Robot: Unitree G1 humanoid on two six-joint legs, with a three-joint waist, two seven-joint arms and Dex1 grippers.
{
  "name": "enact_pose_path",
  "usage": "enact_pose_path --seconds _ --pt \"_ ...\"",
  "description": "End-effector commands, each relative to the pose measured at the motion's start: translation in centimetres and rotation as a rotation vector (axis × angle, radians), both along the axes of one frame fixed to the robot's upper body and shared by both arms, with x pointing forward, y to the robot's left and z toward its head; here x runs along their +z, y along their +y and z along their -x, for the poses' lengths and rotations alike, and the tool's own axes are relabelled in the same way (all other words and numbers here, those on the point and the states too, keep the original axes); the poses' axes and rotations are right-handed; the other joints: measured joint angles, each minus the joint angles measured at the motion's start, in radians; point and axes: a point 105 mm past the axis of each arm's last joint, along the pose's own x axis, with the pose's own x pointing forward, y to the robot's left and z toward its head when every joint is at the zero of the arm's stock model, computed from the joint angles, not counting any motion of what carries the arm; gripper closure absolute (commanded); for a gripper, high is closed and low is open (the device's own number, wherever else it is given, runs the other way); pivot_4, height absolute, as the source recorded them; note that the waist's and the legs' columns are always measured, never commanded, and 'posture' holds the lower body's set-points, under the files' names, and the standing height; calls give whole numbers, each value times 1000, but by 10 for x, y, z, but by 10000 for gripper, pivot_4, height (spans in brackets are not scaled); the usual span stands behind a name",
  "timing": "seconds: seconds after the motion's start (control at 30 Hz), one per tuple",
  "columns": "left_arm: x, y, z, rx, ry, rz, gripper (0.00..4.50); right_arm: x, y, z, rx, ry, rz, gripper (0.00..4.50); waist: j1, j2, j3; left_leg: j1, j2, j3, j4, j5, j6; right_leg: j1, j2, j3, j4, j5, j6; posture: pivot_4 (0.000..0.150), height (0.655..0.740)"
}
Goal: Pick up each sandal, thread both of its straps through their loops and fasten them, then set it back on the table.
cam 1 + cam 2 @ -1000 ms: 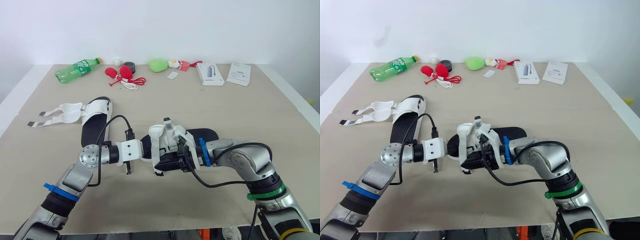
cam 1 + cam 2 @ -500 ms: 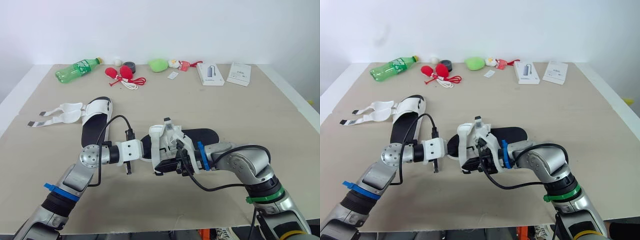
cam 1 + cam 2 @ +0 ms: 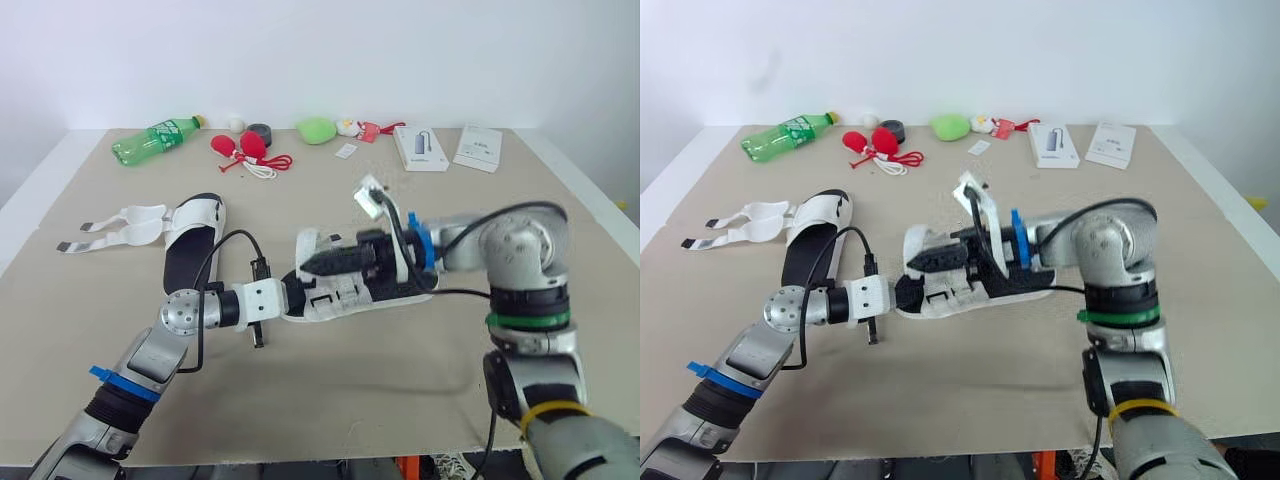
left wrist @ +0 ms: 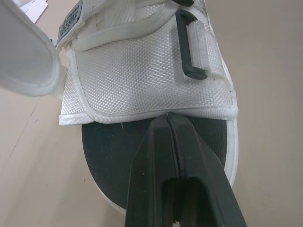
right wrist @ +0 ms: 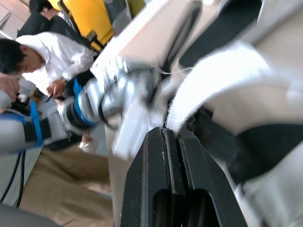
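Sandal (image 3: 336, 302): right pincer (image 5: 170, 133) closed on strap (image 5: 213, 71); left pincer (image 4: 168, 118) closed, grip hidden

Sandal (image 4: 142, 71): white woven mesh cloth, matt black footbed (image 4: 109, 156), black plastic loop (image 4: 191, 47); matt beige table (image 3: 330, 380).

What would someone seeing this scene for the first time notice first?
Both grippers meet on a sandal at the middle of the table: the left gripper clamps one end while the right gripper pinches a fuzzy white strap. The second sandal lies to the robot's left with its straps spread open. A green bottle leads a row of small items along the far edge.
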Motion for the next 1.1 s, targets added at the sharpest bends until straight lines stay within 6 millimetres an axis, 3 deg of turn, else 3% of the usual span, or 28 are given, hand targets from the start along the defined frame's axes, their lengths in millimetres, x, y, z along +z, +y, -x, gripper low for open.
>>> enact_pose_path --seconds 0.03,0.23,0.7,1.1 --pt "-26 2 3 9 75 -69 45000 -10 -6 -13 -33 -25 54 43651 0 0 0 -1 -1 1 0 0 0 0 -2 0 0 0 1 1500 7400" --pt "-26 3 3 13 72 -68 45000 -34 -9 -13 -33 48 98 43651 2 0 0 -6 -3 3 0 1 2 0 -4 1 0 -2 4 1500 7400" --pt "-29 3 4 23 78 -67 45000 -48 -14 -2 -64 277 102 43651 1 1 0 -6 -3 2 0 1 2 0 -3 0 0 -2 4 1500 7400" --pt "-29 6 3 28 79 -73 45000 -69 -20 -7 -76 89 240 43651 1 2 -1 -4 -3 2 0 1 2 -1 -4 0 0 -2 4 1500 7400"
